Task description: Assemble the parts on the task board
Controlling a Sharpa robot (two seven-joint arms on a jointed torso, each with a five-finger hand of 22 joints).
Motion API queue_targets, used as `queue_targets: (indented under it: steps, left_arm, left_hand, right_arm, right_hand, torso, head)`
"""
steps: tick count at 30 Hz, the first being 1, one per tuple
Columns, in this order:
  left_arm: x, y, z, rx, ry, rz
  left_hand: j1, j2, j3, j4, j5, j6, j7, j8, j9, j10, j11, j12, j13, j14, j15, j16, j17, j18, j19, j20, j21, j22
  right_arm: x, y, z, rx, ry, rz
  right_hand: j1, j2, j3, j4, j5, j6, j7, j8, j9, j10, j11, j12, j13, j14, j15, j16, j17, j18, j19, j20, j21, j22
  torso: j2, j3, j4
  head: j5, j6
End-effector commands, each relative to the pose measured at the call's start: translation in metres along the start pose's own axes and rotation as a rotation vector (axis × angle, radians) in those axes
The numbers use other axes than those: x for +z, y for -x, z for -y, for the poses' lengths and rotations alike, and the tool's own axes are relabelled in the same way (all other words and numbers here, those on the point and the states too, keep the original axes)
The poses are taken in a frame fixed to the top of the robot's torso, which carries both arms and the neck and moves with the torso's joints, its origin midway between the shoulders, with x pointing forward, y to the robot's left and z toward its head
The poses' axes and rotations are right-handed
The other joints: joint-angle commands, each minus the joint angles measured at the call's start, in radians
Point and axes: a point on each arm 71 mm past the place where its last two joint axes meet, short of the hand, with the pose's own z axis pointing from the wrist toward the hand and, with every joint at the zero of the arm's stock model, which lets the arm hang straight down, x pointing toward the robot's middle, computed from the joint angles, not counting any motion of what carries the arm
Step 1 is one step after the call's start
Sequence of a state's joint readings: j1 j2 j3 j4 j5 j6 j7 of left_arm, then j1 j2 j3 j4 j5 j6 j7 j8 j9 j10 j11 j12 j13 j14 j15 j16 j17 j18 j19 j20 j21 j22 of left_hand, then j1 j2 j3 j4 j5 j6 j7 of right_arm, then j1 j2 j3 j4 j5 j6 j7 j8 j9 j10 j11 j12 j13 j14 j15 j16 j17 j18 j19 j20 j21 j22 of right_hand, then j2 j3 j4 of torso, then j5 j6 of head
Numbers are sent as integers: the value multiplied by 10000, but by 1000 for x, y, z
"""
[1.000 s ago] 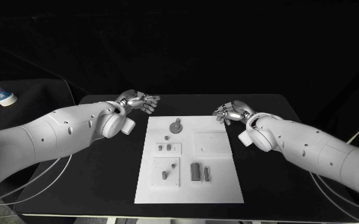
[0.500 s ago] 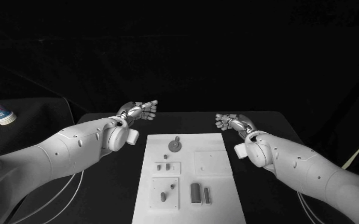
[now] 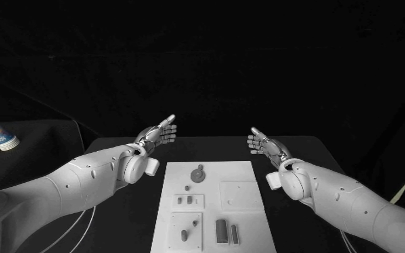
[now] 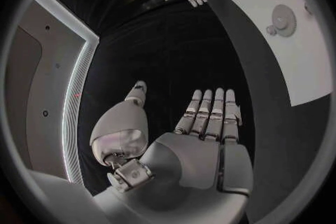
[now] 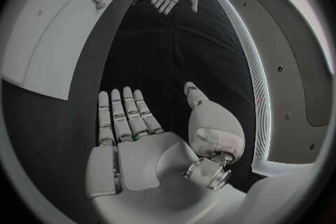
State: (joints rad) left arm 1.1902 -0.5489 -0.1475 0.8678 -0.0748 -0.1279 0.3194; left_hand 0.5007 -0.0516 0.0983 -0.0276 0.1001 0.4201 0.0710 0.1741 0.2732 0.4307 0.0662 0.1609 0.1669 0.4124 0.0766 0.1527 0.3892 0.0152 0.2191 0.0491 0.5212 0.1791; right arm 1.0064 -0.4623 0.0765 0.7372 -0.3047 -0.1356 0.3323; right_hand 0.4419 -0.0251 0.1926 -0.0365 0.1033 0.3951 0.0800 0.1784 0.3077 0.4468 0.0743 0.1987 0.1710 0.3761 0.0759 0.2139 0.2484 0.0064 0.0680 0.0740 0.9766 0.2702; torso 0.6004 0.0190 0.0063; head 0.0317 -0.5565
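My left hand (image 3: 160, 134) and right hand (image 3: 264, 143) raised beyond the task board (image 3: 244, 174), fingers apart (nothing held), parts (image 3: 221, 230) lying on board

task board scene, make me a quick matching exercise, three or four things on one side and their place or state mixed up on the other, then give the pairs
Things:
1. left hand
2. right hand
3. round gear-like part
4. task board

Places or states:
A. lies on the board's far end
B. open, beyond the board's far left corner
C. white plate in the table's middle
D. open, beyond the board's far right corner

Pairs: 1-B, 2-D, 3-A, 4-C
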Motion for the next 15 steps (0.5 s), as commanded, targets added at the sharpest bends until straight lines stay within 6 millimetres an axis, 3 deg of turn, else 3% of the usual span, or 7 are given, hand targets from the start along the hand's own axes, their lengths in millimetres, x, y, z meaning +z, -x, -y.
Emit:
queue_targets:
  steps: [1, 4, 7, 15]
  left_arm:
    - [-2, -5, 0, -75, -118, 115]
    - [-7, -12, -1, -205, -236, 282]
    - [-14, -21, -1, -356, -375, 489]
    - [-48, -53, 3, -859, -873, 1338]
  left_hand:
    - [-5007, 516, -983, 276, -1001, -4201, -710, -1741, -2732, -4307, -662, -1609, -1669, -4124, -766, -1527, -3892, -152, -2191, -491, -5212, -1791]
    - [-5007, 516, -983, 276, -1001, -4201, -710, -1741, -2732, -4307, -662, -1609, -1669, -4124, -766, -1527, -3892, -152, -2191, -491, -5212, -1791]
    - [-5007, 516, -983, 276, -1001, -4201, -710, -1741, -2732, -4307, -662, -1609, -1669, -4124, -766, -1527, -3892, -152, -2191, -491, -5212, -1791]
    - [-5007, 516, -983, 276, -1001, -4201, -710, -1741, -2732, -4307, -662, -1609, -1669, -4124, -766, -1527, -3892, -152, -2191, -491, -5212, -1791]
  right_arm:
    - [-1, -2, -4, 71, 154, 101]
    - [-4, -6, -9, 189, 341, 236]
    - [-9, -11, -16, 334, 546, 400]
    - [-34, -31, -40, 898, 1127, 1041]
  right_hand:
    - [-4419, 251, -1926, 365, -1033, -3951, -800, -1784, -3077, -4468, -743, -1987, -1710, -3761, -759, -2139, -2484, -64, -680, -740, -9766, -2702]
    - [-4419, 251, -1926, 365, -1033, -3951, -800, -1784, -3077, -4468, -743, -1987, -1710, -3761, -759, -2139, -2484, -64, -680, -740, -9766, -2702]
    - [-4419, 251, -1926, 365, -1033, -3951, -800, -1784, -3077, -4468, -743, -1987, -1710, -3761, -759, -2139, -2484, -64, -680, -740, -9766, -2702]
    - [-4419, 251, -1926, 365, -1033, -3951, -800, -1784, -3077, -4468, -743, -1987, -1710, -3761, -759, -2139, -2484, -64, -680, -740, -9766, -2702]
  torso:
    - [-171, -57, -20]
    - [-403, -136, -46]
    - [-526, -178, -59]
    - [-562, -190, -63]
  head:
    - [-97, -131]
    - [-228, -311]
    - [-297, -408]
    - [-317, -435]
